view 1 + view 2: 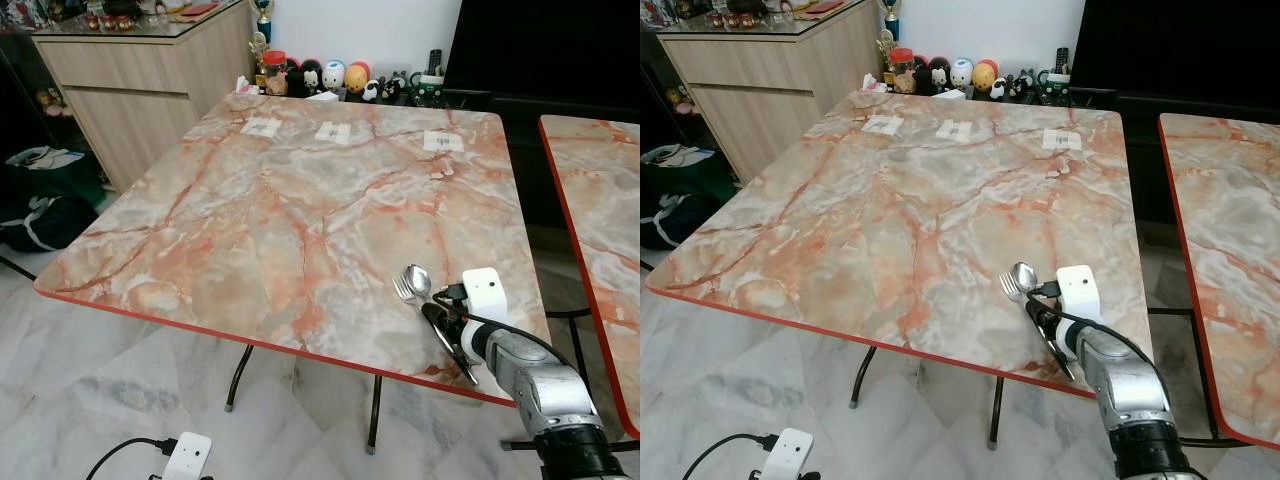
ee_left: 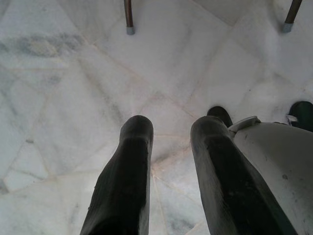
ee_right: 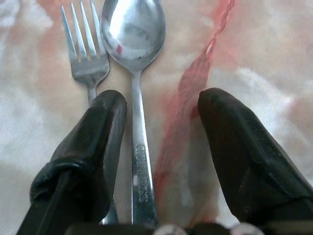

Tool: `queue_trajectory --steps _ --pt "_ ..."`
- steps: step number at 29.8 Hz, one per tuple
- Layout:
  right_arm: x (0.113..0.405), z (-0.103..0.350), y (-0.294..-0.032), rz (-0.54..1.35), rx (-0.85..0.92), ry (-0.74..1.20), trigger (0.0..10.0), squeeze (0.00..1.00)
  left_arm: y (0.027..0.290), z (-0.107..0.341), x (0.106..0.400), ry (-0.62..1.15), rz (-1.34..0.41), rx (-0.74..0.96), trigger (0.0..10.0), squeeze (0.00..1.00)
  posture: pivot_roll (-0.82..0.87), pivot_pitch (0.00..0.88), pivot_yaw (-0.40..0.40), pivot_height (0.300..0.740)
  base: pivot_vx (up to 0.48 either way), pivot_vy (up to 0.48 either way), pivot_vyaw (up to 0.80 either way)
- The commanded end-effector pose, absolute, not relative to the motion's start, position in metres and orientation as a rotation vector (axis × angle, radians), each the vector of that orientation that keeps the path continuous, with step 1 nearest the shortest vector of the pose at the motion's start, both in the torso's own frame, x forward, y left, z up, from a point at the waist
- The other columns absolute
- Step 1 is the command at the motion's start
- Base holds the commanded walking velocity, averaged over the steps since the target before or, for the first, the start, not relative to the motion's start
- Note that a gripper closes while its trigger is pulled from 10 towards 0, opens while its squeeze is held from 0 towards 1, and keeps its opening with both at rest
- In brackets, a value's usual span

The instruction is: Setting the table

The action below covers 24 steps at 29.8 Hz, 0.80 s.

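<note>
A steel spoon (image 3: 133, 32) and a fork (image 3: 83, 49) lie side by side on the marble-patterned table (image 1: 300, 200), near its front right edge. My right gripper (image 3: 161, 98) is open and low over their handles. The spoon's handle runs between the two fingers, and the fork's handle passes under one finger (image 3: 93, 142). In the left eye view the spoon (image 1: 417, 280) and fork (image 1: 403, 290) point away from the right gripper (image 1: 435, 315). My left gripper (image 2: 173, 127) hangs open over the white floor.
Three small paper labels (image 1: 333, 131) lie along the table's far edge. A second, matching table (image 1: 600, 180) stands close on the right. A wooden cabinet (image 1: 130, 70), figurines (image 1: 330, 75) and a dark bag (image 1: 40, 215) are at the back and left. Table legs (image 2: 128, 17) stand on the floor.
</note>
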State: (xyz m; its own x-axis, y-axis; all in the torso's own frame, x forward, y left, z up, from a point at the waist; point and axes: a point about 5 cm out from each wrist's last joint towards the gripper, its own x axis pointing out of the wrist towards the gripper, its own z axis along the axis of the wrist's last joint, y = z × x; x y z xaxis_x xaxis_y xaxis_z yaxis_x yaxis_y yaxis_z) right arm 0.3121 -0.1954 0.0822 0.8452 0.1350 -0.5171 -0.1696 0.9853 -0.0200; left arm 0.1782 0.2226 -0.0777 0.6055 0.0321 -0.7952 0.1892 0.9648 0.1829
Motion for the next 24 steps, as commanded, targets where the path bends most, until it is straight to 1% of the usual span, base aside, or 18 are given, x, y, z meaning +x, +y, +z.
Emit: queue_trajectory --steps 1,13,14,15,16,19,24 --pt "0.314 0.081 -0.194 0.163 -0.078 0.546 10.0 0.0 0.223 -0.078 0.177 0.921 -0.095 0.266 10.0 0.0 0.01 0.015 0.033 0.74 0.0 0.0 0.0" --pt "0.311 0.074 -0.186 0.219 -0.111 0.554 10.0 0.0 0.222 -0.079 0.176 0.923 -0.093 0.261 10.0 0.0 0.01 0.014 0.029 0.74 0.0 0.0 0.0" --pt "0.312 0.074 -0.184 0.228 -0.104 0.541 9.6 0.0 0.222 -0.079 0.175 0.925 -0.092 0.262 10.0 0.0 0.01 0.015 0.029 0.74 0.0 0.0 0.0" --pt "0.312 0.074 -0.184 0.228 -0.104 0.541 9.6 0.0 0.222 -0.079 0.175 0.925 -0.092 0.262 10.0 0.0 0.01 0.015 0.029 0.74 0.0 0.0 0.0" --pt "0.311 0.075 -0.182 0.233 -0.106 0.533 0.0 0.0 0.222 -0.079 0.175 0.926 -0.091 0.262 10.0 0.0 0.01 0.016 0.028 0.74 0.0 0.0 0.0" --pt "0.309 0.074 -0.177 0.268 -0.116 0.534 0.0 0.0 0.222 -0.079 0.175 0.926 -0.09 0.26 10.0 0.0 0.01 0.016 0.028 0.74 0.0 0.0 0.0" --pt "0.309 0.071 -0.179 0.256 -0.134 0.545 0.0 0.0 0.222 -0.079 0.176 0.924 -0.092 0.259 10.0 0.0 0.01 0.015 0.028 0.74 0.0 0.0 0.0"
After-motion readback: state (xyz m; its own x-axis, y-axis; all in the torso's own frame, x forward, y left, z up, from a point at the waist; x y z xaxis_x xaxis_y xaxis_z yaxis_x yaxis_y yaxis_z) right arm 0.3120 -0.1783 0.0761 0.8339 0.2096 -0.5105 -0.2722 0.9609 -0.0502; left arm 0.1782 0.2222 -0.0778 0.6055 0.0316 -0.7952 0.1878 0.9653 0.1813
